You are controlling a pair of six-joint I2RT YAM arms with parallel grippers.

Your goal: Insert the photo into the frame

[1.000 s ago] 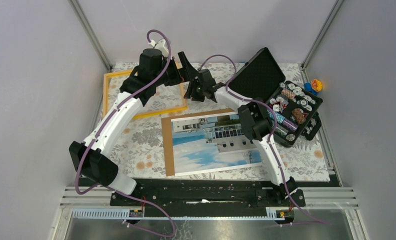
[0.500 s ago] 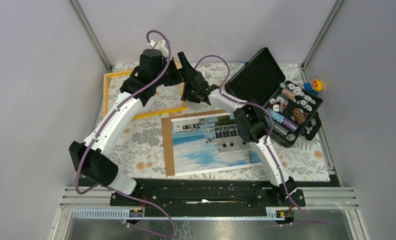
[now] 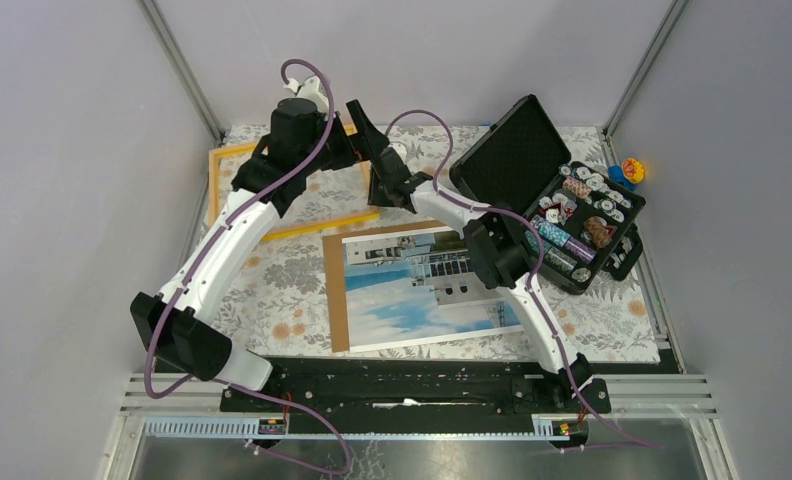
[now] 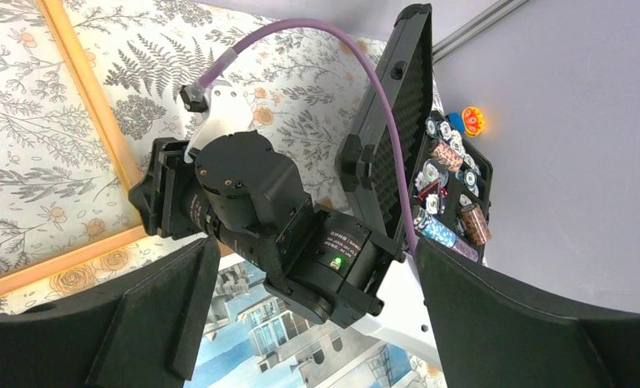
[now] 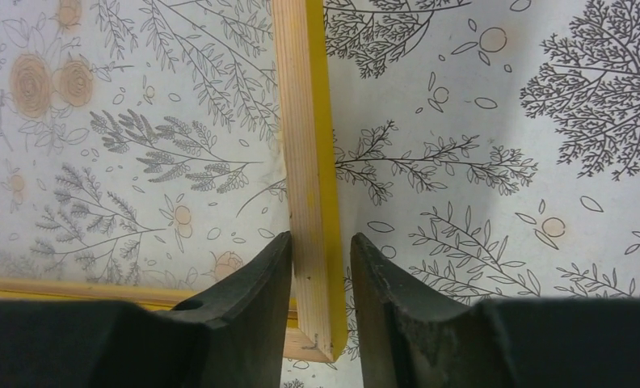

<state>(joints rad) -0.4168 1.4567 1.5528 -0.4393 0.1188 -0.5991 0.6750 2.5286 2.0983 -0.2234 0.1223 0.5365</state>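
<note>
1. The frame (image 3: 213,190) lies flat on the floral-clothed desk (image 3: 272,290) at the far left. The photo (image 3: 412,300) rests on a brown backing board (image 3: 334,290) at the middle, just beside the frame's near-right corner.
2. The right end effector (image 5: 321,242) straddles the frame's right rail near that corner, a finger close against each side. Whether they press it cannot be told.
3. The left end effector (image 4: 317,250) hangs above with its fingers wide apart and grips nothing. The right arm's black wrist (image 4: 252,202) fills the space between them.
4. The right forearm (image 3: 492,250) crosses over the photo's far-right corner.
5. An open black case (image 3: 517,160) stands just right of both end effectors. Its foam-lined lid is upright and its tray holds small round pieces.
6. A small orange and blue toy (image 3: 627,170) sits beyond the case, at the desk's far-right corner.
7. A white label (image 4: 345,242) and a green light (image 4: 335,263) show on the wrist, but the print is too small to read.
</note>
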